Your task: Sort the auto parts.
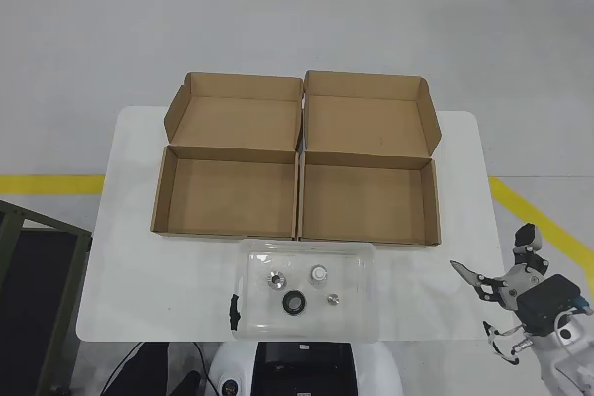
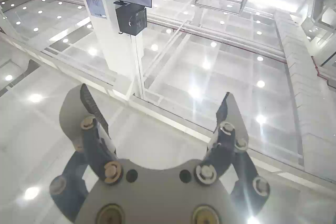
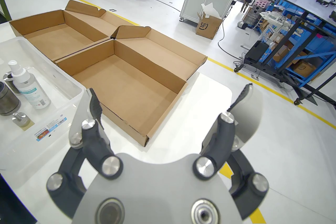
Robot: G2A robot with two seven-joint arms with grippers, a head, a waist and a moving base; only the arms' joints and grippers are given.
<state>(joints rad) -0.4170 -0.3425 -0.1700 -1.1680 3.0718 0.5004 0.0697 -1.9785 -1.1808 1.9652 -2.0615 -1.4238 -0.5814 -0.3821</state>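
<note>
A: So, where are the things to sort?

B: All in the clear bin at the table's near edge: a spray bottle, a black ring, a metal cylinder and a small metal knob. Behind it, the left cardboard box and the right cardboard box hold nothing.

A: And the pincers?

B: The right pincer is spread wide and empty, just off the table's right edge. The left pincer is also released, aimed at the ceiling.

A: Risks?

B: The parts stand close together. I'd judge a wide reach could topple the bottle or nudge a neighbour, and a finger might catch the bin's wall
</note>
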